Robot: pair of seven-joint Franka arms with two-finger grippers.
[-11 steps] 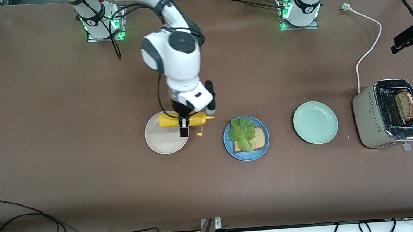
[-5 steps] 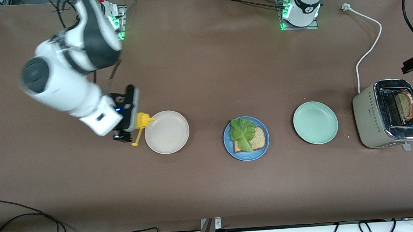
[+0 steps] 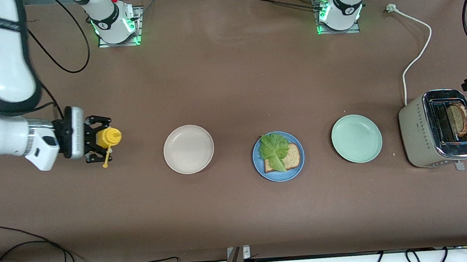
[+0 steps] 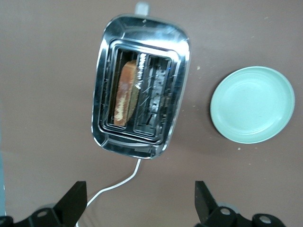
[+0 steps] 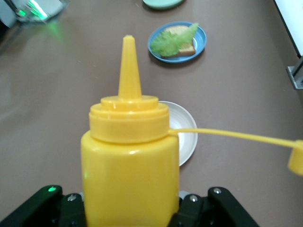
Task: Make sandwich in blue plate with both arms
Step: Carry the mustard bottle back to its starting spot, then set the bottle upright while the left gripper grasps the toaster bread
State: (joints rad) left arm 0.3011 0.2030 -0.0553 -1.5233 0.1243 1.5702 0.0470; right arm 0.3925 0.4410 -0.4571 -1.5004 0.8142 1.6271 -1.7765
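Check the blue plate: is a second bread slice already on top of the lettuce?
No; on the blue plate the lettuce lies uncovered on one bread slice, and the other slice still stands in the toaster.

Left gripper (image 4: 137, 208) cut off by the edge of the left wrist view: only two finger tips visible; only partly in the front view, at its right edge. Yellow bottle (image 5: 130, 161) cut at its base in the right wrist view, jaws mostly hidden under it. Bread slice (image 3: 289, 158) on the blue plate (image 3: 299, 170) partly covered by the lettuce leaf (image 3: 273, 149). Bread (image 4: 125, 92) in the toaster (image 4: 106, 71) sunk in its slot, lower part hidden.
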